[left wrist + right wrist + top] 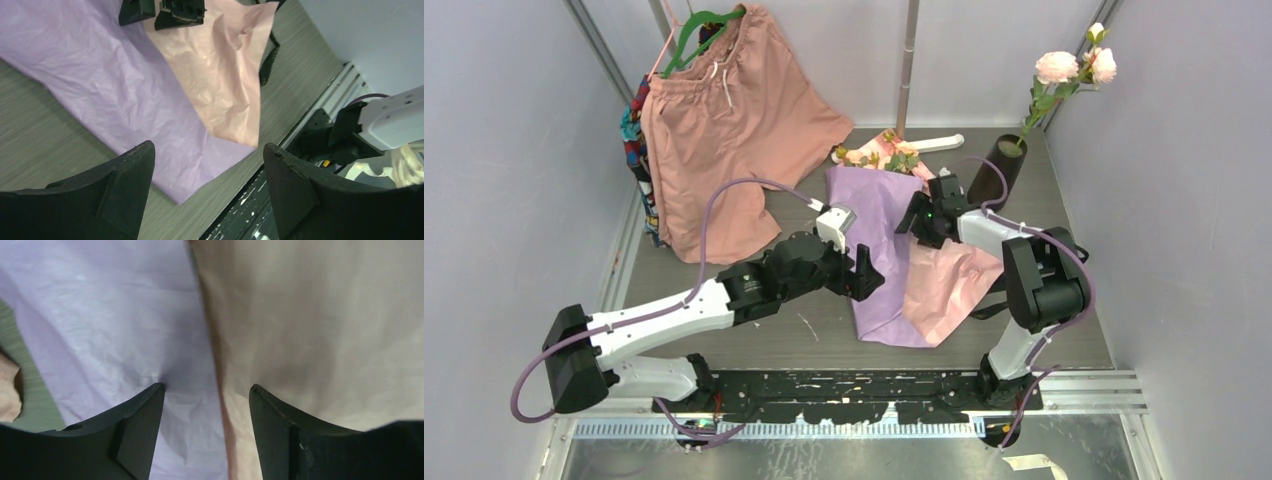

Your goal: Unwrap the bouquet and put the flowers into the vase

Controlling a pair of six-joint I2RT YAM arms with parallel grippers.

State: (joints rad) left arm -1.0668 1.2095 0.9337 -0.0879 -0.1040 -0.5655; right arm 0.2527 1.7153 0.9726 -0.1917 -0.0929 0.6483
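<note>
Left pincer (207, 150) wide, empty, by left edge of bouquet (876, 250), paper spread on counter (804, 335). Right pincer (206, 387) jaws apart over lilac-pink seam, gripping nothing. Flowers (879, 152) at paper's far end near vase (997, 170); hard paper tug could scatter them or tip vase.

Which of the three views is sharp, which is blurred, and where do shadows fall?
Top external view: evenly lit, sharp, no glare; the walls lean outward from lens distortion. Left wrist view: the paper shows sharp creases; the left hand is dark. Right wrist view: the paper looks soft, out of focus, with a shadow by the right hand.
</note>
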